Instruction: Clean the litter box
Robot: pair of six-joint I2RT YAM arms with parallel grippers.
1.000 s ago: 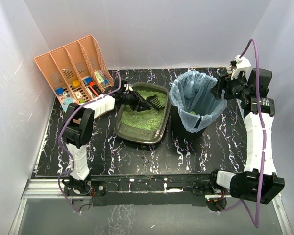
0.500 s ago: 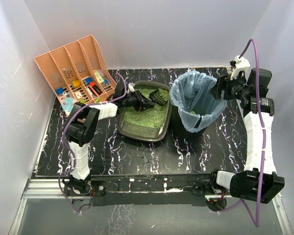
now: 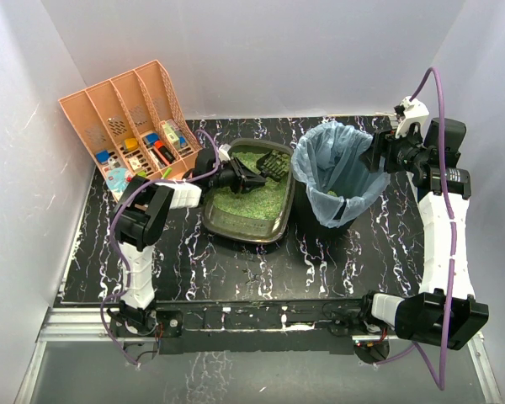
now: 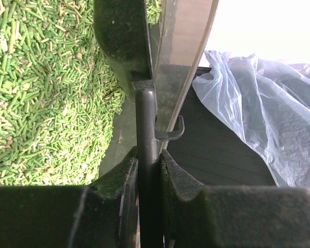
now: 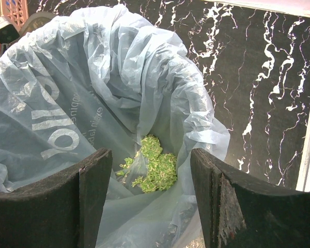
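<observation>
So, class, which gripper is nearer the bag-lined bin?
Right. The right gripper hovers open at the rim of the bag-lined bin; the left gripper holds a scoop over the litter box beside it.

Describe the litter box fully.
The litter box is a shallow dark olive-grey tray, plastic-looking, rectangular with rounded corners and a flared rim. It sits flat on the marbled table, right beside the bin. Green pellet litter covers most of its floor. The left end effector holds a black scoop at its far end.

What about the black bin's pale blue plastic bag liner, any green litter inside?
Yes, a clump of green litter pellets lies low inside the pale blue plastic bag liner.
</observation>
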